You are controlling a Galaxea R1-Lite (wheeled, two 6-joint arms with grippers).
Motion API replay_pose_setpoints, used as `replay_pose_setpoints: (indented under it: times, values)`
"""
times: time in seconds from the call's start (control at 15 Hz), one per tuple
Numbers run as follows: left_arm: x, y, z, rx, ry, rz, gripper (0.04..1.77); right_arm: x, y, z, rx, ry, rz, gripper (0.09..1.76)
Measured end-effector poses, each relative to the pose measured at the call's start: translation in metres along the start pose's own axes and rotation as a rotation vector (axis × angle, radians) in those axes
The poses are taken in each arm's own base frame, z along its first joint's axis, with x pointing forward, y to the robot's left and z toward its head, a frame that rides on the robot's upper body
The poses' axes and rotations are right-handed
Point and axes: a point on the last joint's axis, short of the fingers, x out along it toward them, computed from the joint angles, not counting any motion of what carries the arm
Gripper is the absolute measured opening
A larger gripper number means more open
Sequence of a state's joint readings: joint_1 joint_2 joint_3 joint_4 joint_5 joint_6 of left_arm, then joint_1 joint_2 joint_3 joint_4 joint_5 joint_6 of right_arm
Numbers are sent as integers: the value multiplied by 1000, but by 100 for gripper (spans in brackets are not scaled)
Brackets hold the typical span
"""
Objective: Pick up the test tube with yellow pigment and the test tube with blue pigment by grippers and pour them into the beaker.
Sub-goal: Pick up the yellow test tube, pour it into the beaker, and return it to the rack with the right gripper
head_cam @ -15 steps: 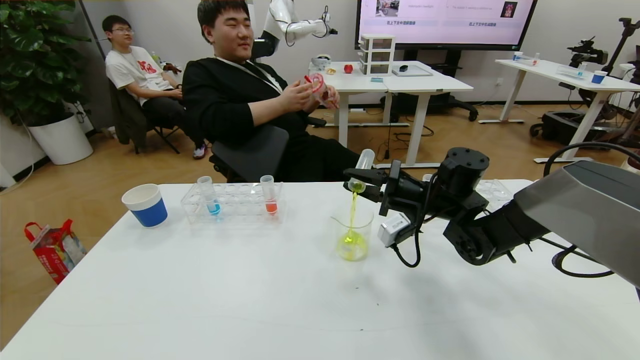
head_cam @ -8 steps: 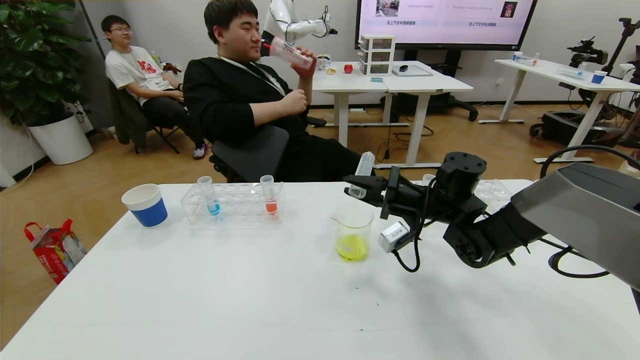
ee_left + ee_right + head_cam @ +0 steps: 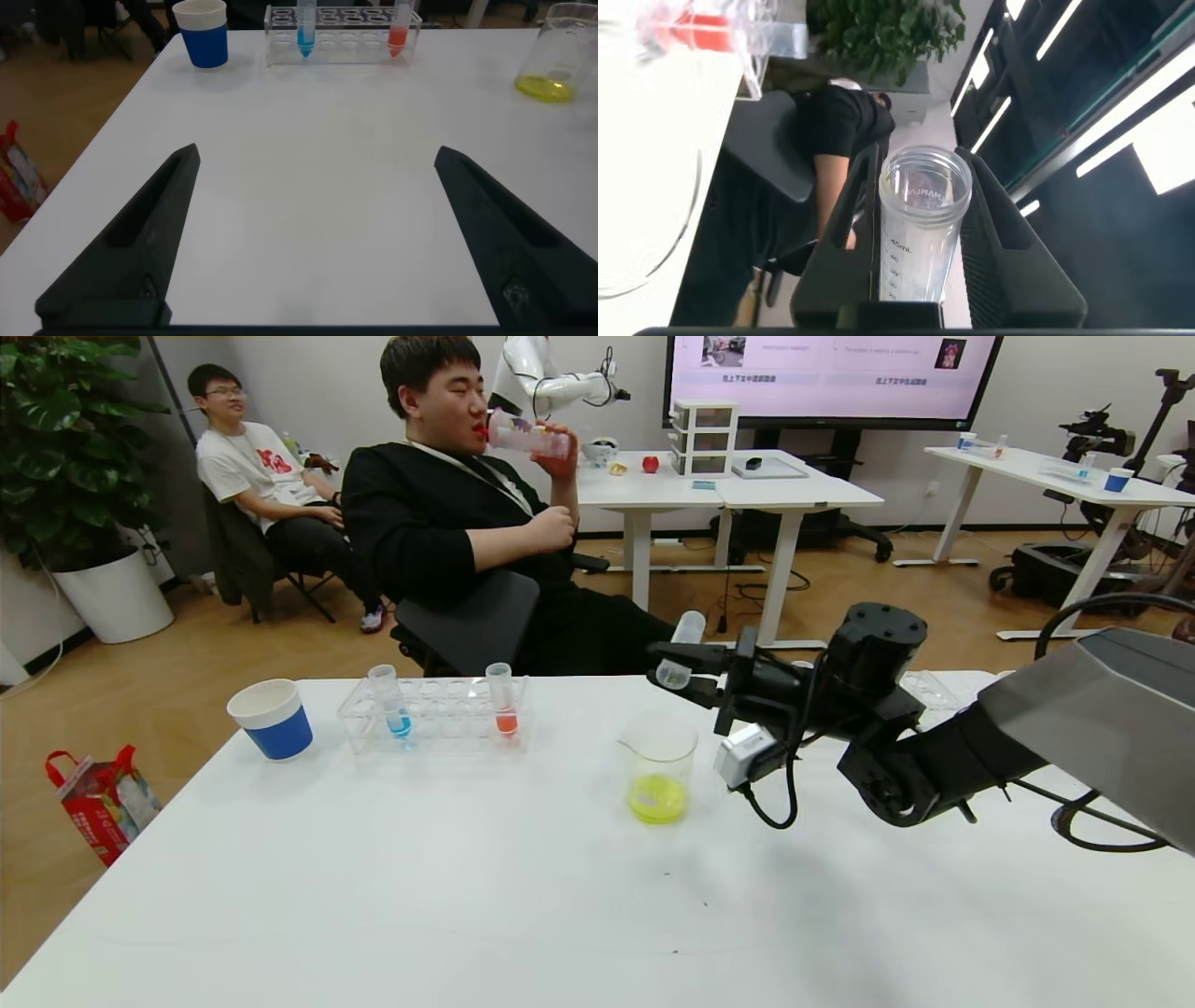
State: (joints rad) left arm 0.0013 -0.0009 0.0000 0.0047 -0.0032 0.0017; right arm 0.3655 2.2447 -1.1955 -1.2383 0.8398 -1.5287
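The right gripper's [image 3: 684,674] fingers [image 3: 852,201] are clamped on the emptied yellow tube [image 3: 681,650], tilted mouth-down. The beaker [image 3: 659,772] with yellow liquid is seen just below them. The left gripper's [image 3: 316,238] fingers are spread wide, the blue tube [image 3: 389,701] racked well beyond them.

Printed on the clear test tube [image 3: 918,233] at the centre of the right wrist view: a graduation scale with "45mL" legible. On the wall screen [image 3: 831,373] at upper right of the head view, lines of text too small to read.
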Motion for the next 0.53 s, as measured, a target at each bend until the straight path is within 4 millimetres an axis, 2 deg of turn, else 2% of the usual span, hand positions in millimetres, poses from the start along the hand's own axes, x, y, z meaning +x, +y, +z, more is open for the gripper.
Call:
replay_pose_setpoints:
  times: [0.27, 0.4, 0.53]
  values:
    - [0, 0, 0, 0, 0, 0, 175, -6, -42, 7, 197, 48, -80, 50]
    - [0, 0, 0, 0, 0, 0, 175, -14, -49, 9, 223, 64, -101, 50]
    - [0, 0, 0, 0, 0, 0, 175, -21, -45, 14, 327, 71, -96, 50]
